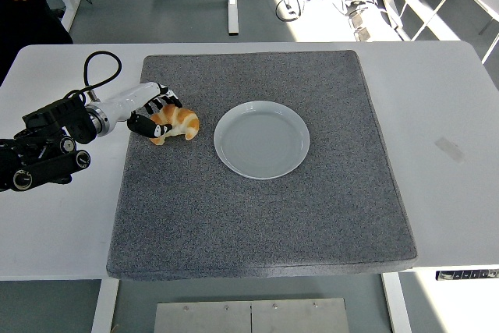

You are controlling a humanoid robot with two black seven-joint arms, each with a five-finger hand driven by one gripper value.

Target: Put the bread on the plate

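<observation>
One arm only is working from my side: the left hand (156,117) has its fingers curled around the bread (175,124), a croissant lying on the grey mat (265,216) near the mat's left edge. Just to its right I see the white plate (262,139) with nothing on it, apart from the bread by a narrow strip of bare mat. Much free mat stays in front of the plate, and the white tabletop (452,193) is open on the right.
</observation>
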